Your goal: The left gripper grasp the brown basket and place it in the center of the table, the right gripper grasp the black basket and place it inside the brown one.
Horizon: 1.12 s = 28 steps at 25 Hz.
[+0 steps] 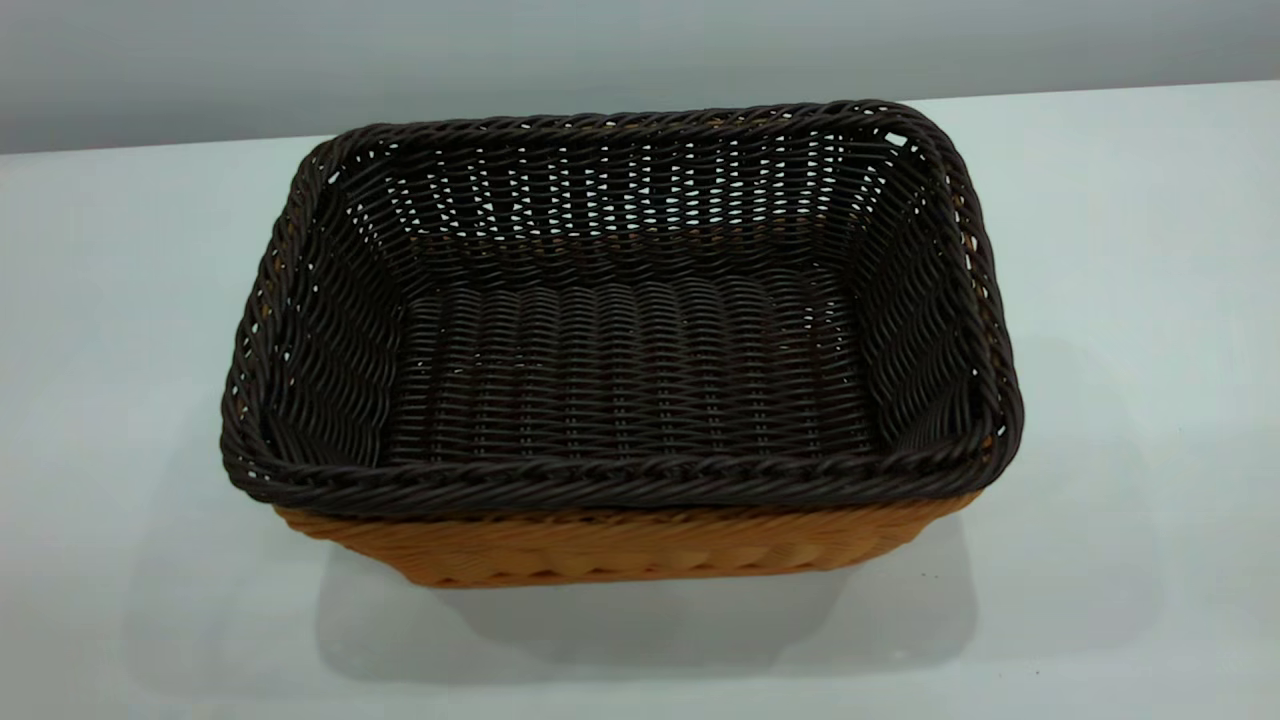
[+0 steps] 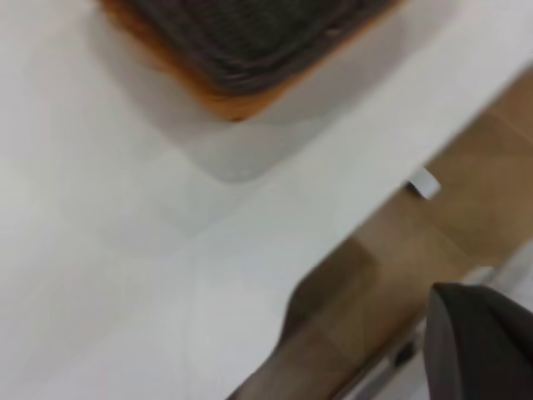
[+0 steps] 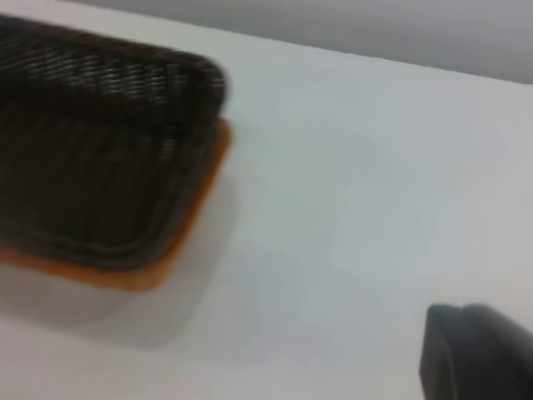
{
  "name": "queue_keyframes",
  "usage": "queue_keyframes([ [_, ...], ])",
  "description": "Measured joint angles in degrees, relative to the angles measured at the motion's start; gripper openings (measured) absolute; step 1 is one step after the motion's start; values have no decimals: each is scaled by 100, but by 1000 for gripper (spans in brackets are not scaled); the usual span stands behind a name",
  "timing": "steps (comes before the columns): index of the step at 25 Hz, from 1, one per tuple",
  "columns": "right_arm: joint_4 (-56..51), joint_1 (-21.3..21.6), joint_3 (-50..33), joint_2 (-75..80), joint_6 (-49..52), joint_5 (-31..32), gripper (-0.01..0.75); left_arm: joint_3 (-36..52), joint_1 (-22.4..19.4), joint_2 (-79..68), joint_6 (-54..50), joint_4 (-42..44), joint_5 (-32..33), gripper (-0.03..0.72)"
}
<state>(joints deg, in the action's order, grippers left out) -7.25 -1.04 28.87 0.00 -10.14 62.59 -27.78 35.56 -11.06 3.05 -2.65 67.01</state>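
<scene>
On the middle of the table [image 1: 1120, 300] the black basket [image 1: 630, 370] sits nested inside the brown basket [image 1: 620, 545], whose tan wall shows only below the dark rim, so the task looks finished. Both look light, stiff and open-weave, best pinched at the braided rim. A dark part of the left gripper [image 2: 483, 346] and of the right gripper [image 3: 475, 354] shows well apart from the baskets; neither holds anything, and I cannot tell their opening.

Black basket [image 1: 620, 380] nested inside brown basket [image 1: 620, 548], mid-table [image 1: 1120, 400]
</scene>
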Motion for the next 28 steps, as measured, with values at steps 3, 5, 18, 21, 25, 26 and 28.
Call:
queue_keyframes([
  [3, 5, 595, 0, 0, 0, 0, 3, -6, -863, 0, 0, 0, 0, -1],
  [5, 5, 902, 0, 0, 0, 0, 3, -6, -1411, 0, 0, 0, 0, -1],
  [18, 11, 1131, 10, 0, -7, 14, 3, -6, -4106, 92, 0, 0, 11, -1],
  [21, 11, 1125, 10, 0, -7, 7, 3, -6, -4114, 344, 0, -5, 11, -1],
  [25, 11, 1125, 10, 0, -1, 7, 3, -6, -4114, 706, 0, -5, 28, -1],
  [26, 11, 1125, 10, 0, -1, 7, 3, -6, -4114, 792, 0, -5, 28, -1],
  [28, 11, 1125, 10, 0, -1, 7, 3, -6, -4114, 941, 0, -5, 28, -1],
])
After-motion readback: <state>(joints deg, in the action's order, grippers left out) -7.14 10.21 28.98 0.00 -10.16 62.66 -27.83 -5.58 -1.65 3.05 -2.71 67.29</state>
